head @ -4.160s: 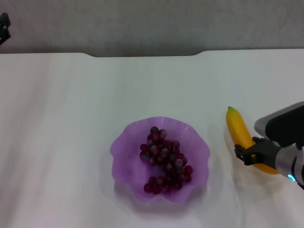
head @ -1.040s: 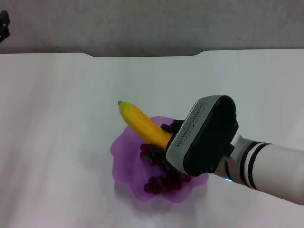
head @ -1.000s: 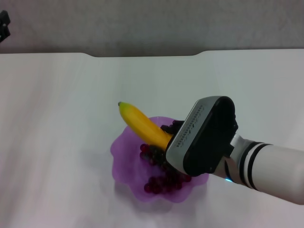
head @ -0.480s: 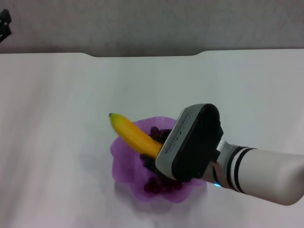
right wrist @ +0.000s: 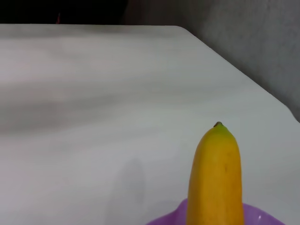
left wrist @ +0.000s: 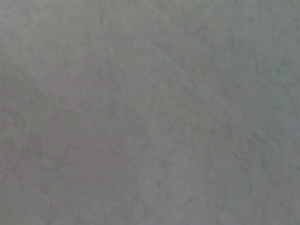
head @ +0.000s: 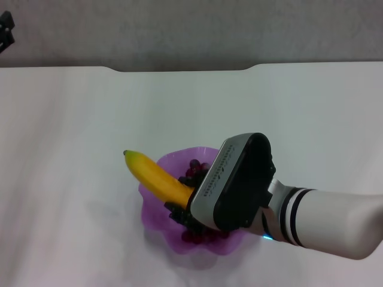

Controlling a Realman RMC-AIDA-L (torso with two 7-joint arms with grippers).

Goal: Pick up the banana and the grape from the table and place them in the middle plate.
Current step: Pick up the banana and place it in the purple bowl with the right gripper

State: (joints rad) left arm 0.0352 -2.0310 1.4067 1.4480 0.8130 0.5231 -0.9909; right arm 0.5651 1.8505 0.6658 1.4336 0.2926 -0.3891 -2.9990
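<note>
Yellow banana [head: 157, 179], dark-red grape [head: 194, 167], lilac middle plate [head: 152, 212], white table [head: 72, 131]

The right arm [head: 335, 224] is a thick white tube with two black rings near the wrist, a small cyan light beneath, ending in a boxy black housing faced with a lettered grey plate.

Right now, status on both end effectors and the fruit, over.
Right end effector over the middle plate, shut on the banana, tip past the plate's left rim. Grape already in plate. Left end effector parked far left. Nothing in the way.
</note>
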